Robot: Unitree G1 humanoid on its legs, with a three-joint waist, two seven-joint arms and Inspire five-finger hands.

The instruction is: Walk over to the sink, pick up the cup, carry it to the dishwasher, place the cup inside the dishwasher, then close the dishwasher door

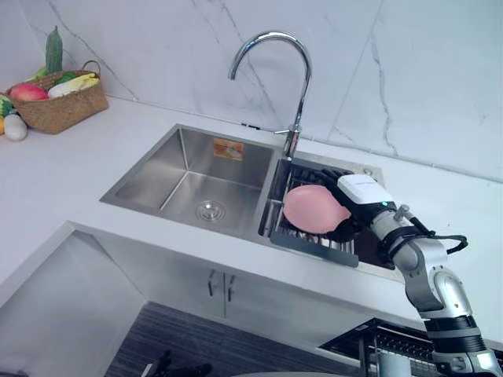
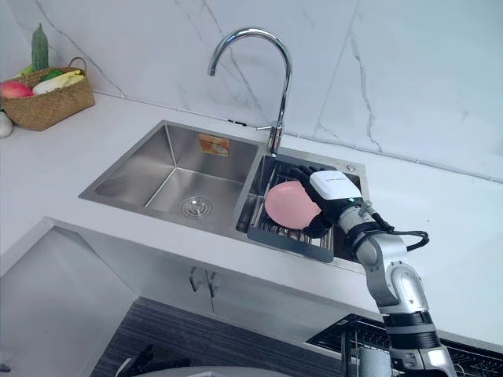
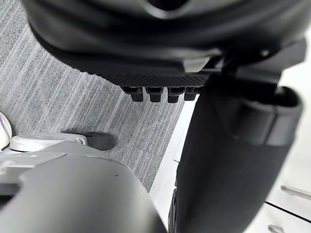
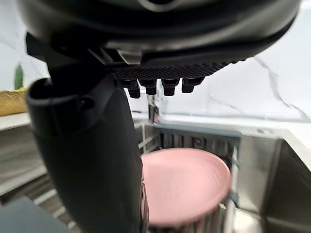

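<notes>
Found pink cup [image 1: 314, 208] resting in sink rack [image 1: 306, 243]; noted right hand [image 1: 361, 192] straddling it, fingers [image 1: 318, 174] uncurled, not clamped, evidently staged for gripping. Noted left hand [image 3: 160, 53] slack, empty

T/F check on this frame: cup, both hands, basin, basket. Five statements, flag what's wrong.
1. The pink cup lies in the rack just right of the faucet. True.
2. The right hand is at the cup. True.
3. The left basin holds dishes. False: no dishes, just its drain.
4. The basket stands right of the faucet. False: it is on the counter, far to the faucet's left.
5. The left hand rests on the counter. False: it hangs above the floor.
</notes>
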